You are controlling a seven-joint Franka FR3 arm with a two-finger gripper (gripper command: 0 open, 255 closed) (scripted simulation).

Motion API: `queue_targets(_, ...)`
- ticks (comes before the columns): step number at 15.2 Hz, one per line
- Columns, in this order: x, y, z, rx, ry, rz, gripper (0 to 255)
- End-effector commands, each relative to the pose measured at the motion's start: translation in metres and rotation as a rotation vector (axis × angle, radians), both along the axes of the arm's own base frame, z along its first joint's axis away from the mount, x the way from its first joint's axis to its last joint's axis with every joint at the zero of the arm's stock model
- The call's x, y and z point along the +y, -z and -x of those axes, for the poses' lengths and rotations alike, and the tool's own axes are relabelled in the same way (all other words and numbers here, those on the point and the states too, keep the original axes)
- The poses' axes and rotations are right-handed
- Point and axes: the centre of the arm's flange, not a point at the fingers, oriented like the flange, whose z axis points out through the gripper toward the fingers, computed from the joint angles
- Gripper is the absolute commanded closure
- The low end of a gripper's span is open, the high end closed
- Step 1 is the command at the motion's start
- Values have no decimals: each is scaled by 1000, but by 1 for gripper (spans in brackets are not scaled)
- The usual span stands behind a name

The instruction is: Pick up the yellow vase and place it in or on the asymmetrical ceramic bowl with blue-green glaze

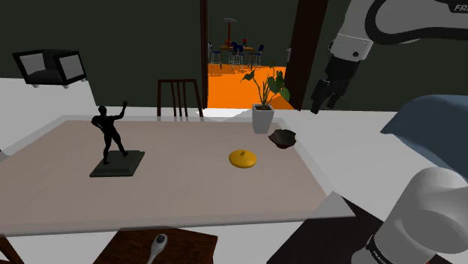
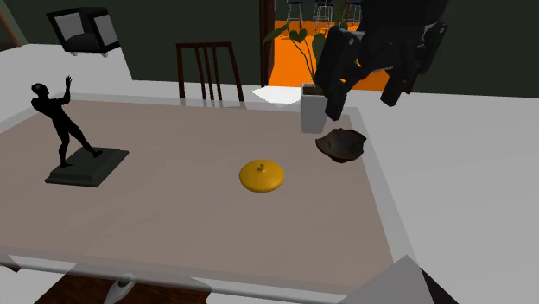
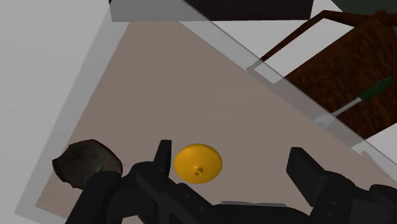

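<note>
**A:** Wrist view first: how does the gripper (image 3: 232, 164) stand?

**B:** Spread wide. Its two black fingers (image 3: 306, 170) are well apart and touch nothing. It hangs in the air, high above the table (image 3: 159, 76).

**A:** And the yellow vase (image 3: 198, 163)?

**B:** It lies on the tabletop below, seen just beside one finger. It is flat and disc-like, with a small knob at its centre, and it is not held.

**A:** The bowl (image 3: 86, 162)?

**B:** It is dark, with an uneven rim. It sits on the table near the vase but apart from it, closer to the table's edge.

**A:** What does the shoulder view add?

**B:** The gripper is up beyond the table's far right corner. The bowl lies lower and to that view's left, and the vase lies further left again, toward the middle of the table. A leafy plant in a white pot (image 1: 262, 118) stands just behind the bowl at the far edge.

**A:** And further out?

**B:** A black statue (image 1: 111, 135), a figure with one arm raised, stands on a dark base on the left part of the table, well apart from the vase. A dark chair (image 1: 178, 96) stands behind the table. Past it, a doorway opens onto an orange floor (image 1: 232, 86) with stools (image 1: 236, 54). In the wrist view a green-handled tool (image 3: 375, 89) lies on a brown surface beyond the table's edge.
</note>
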Motion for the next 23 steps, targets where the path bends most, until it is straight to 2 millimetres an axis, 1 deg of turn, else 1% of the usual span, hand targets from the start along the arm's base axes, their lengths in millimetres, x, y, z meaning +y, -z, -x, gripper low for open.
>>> queue_targets(1,0,0,0,0,0,0,0)
queue_targets(12,-16,104,-99,-9,-52,-1,0)
queue_targets(23,-26,207,-200,-17,-103,-3,0)
